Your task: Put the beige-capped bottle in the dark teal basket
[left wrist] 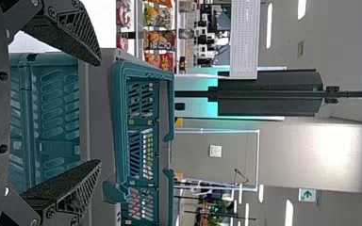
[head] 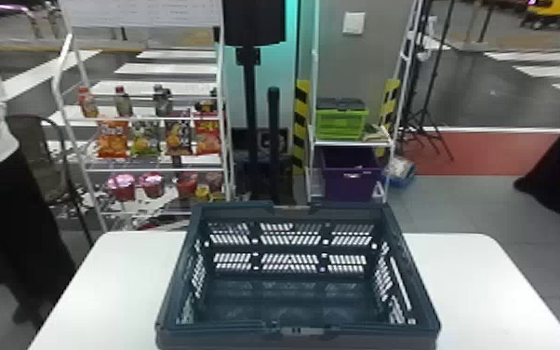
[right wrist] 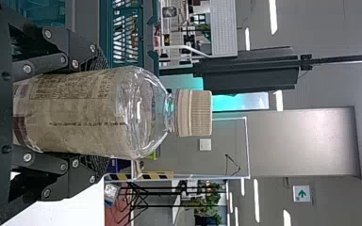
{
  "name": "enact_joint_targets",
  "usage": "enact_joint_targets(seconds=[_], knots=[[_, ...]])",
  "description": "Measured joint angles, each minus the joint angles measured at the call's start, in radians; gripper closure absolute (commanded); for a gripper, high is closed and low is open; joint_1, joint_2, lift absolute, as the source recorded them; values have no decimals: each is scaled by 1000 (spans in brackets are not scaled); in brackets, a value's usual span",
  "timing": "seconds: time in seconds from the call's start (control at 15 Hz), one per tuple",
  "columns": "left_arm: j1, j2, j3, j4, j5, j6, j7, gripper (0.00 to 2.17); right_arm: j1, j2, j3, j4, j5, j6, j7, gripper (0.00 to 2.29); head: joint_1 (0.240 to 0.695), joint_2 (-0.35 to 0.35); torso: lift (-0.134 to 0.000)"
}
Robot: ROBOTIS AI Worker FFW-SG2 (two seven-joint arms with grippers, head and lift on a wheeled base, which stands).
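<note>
– Right gripper, status?
– Right gripper (right wrist: 102, 112) is closed down to bottle width, one finger on each side. Has the beige-capped bottle (right wrist: 75, 113), fingers against the labeled body, clear shoulder and beige cap (right wrist: 194, 113) out past the tips.
– Bottle upright?
– Yep. Upright, outside the basket (head: 218, 329); basket sits beyond it in the right wrist view.
– Left gripper?
– Left gripper (left wrist: 99, 113) is spread wide, holding nothing. Basket just past its fingers.
– Where's the basket in the head view?
– Lower center, on the white table (head: 121, 270). Dark teal, slotted walls, top open. Table shows on both sides of it.
– Behind that?
– Upper left: white rack (head: 63, 58). Drinks (head: 121, 100) up top, snack bags (head: 113, 142) under them, cups (head: 152, 185) lower down.
– Right of that?
– Second rack, right of center. Lime green crate (head: 341, 123) with a dark lid on the shelf (head: 349, 144), purple bin (head: 350, 181) below. Black-and-yellow tape (head: 300, 125) just left of it, switch plate (head: 353, 23) on the wall above.
</note>
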Motion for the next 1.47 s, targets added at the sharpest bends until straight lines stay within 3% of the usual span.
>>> enact_joint_targets(seconds=[0.67,0.93,1.2,1.47], knots=[[0,1,0,4,0,-7,1,151,-1,1,0,-7,0,2,0,1720,499,0,0],[0,2,1,4,0,-8,1,151,-2,1,1,-67,0,23,0,1720,499,0,0],[5,3,2,2,0,-21,1,151,-54,-1,2,-167,0,164,-2,1720,499,0,0],[17,3,2,4,0,-45,1,151,-180,-6,21,-248,0,450,-9,1720,499,0,0]])
